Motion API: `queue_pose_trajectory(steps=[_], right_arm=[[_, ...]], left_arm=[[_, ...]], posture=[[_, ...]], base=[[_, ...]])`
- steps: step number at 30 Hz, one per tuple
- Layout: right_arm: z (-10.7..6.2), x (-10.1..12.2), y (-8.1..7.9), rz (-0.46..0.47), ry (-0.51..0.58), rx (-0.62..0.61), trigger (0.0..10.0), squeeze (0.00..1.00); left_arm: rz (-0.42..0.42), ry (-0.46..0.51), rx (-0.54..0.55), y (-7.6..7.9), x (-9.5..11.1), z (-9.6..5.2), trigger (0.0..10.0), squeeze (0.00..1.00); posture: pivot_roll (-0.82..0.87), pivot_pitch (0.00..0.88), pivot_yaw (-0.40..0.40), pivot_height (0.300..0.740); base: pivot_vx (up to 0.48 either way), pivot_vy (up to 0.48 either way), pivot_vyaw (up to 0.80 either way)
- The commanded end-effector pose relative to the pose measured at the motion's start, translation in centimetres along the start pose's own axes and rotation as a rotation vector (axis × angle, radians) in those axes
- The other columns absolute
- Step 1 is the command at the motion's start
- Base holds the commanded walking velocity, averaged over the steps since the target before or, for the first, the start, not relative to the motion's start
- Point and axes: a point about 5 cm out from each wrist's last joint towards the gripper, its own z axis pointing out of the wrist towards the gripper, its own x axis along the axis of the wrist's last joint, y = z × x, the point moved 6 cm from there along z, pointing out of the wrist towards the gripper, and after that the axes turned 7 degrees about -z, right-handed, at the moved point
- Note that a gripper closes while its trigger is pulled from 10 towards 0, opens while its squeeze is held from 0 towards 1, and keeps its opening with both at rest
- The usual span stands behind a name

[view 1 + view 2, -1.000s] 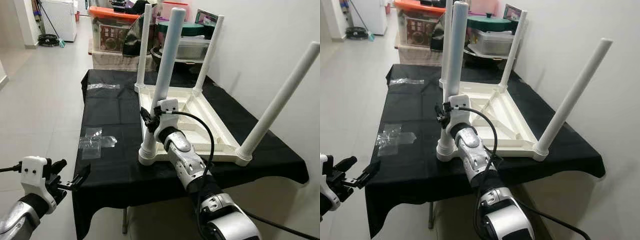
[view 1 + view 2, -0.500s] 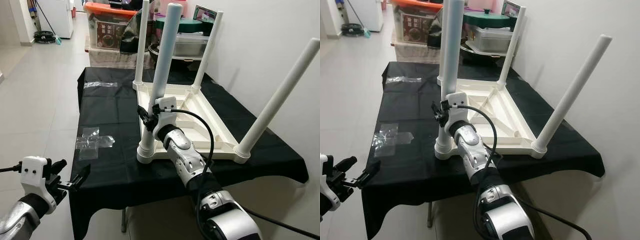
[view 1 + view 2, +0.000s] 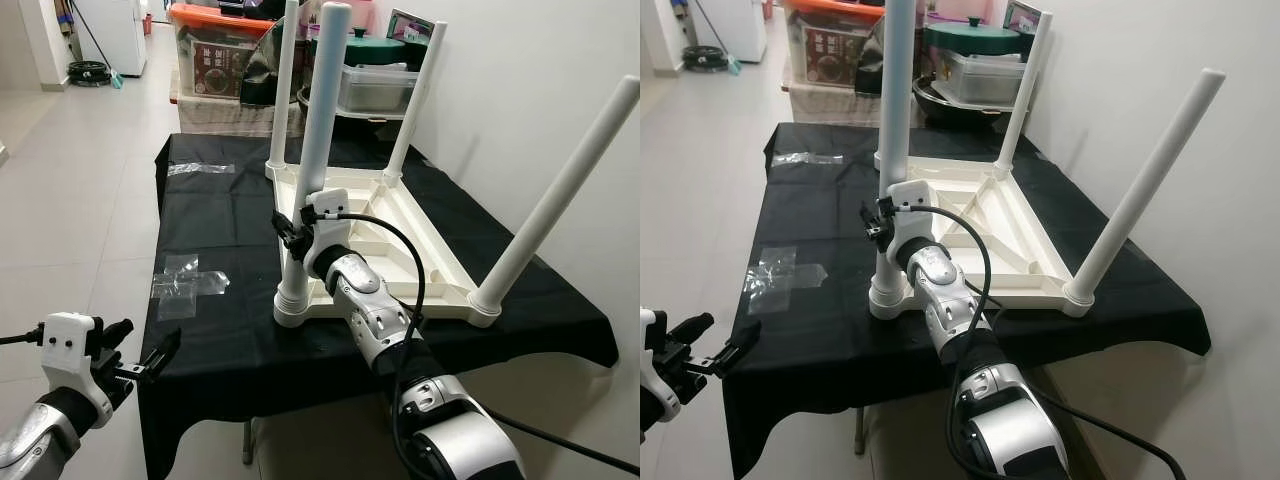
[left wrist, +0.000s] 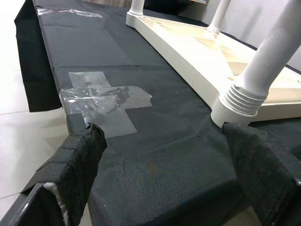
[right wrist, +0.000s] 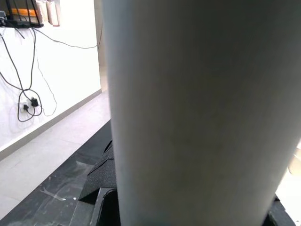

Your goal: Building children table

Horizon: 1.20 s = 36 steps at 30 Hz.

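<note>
The right gripper (image 3: 291,232) is clamped around the near white plastic table leg (image 3: 311,160), which blocks everything straight ahead of it. Beyond and to its right, the upturned cream plastic tabletop (image 3: 400,240) with its ribs and three more upright legs crowds the space. To its left, bare black tablecloth (image 3: 215,215) lies open, apart from flat clear tape (image 3: 188,283). The left gripper (image 3: 140,362), fingers spread, hovers at the table's near corner by the edge of the tablecloth.

Cream-white plastic children's table (image 3: 385,235) lying upside down at the frame's centre, ribbed underside facing up. Four white cylindrical legs point upward: two far legs (image 3: 286,85) upright at upper centre, near-left leg (image 3: 315,150) seated in a ribbed socket (image 4: 237,101), near-right leg (image 3: 560,195) leaning right, possibly not fully seated.
</note>
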Motion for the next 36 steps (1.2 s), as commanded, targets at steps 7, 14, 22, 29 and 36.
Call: queue_pose_trajectory(steps=[7,14,22,29,36], right_arm=[[-2.2,-7.8,0.8,0.015,-0.284,-0.024,10.0,0.0],[-2.0,-7.5,0.9,0.025,-0.279,-0.024,10.0,0.0],[-1.9,-7.1,1.0,0.04,-0.278,-0.027,10.0,0.0],[-1.8,-6.7,0.9,0.057,-0.269,-0.028,10.0,0.0],[-1.9,-6.8,1.1,0.062,-0.266,-0.038,10.0,0.0]], left_arm=[[-0.008,-0.007,-0.012,0.3,-0.4,0.2,10.0,0.0],[-0.007,-0.007,-0.012,0.3,-0.5,0.2,10.0,0.0],[-0.008,-0.008,-0.012,0.3,-0.5,0.3,10.0,0.0],[-0.009,-0.009,-0.014,0.3,-0.6,0.3,10.0,0.0],[-0.008,-0.011,-0.015,0.3,-0.6,0.3,10.0,0.0]], posture=[[0.12,0.0,-0.143,0.74],[0.12,0.0,-0.142,0.74],[0.12,0.0,-0.142,0.74],[0.12,0.0,-0.14,0.74],[0.12,0.0,-0.14,0.74]], base=[[0.0,0.0,0.0],[0.0,0.0,0.0],[0.0,0.0,0.0],[0.0,0.0,0.0],[0.0,0.0,0.0]])
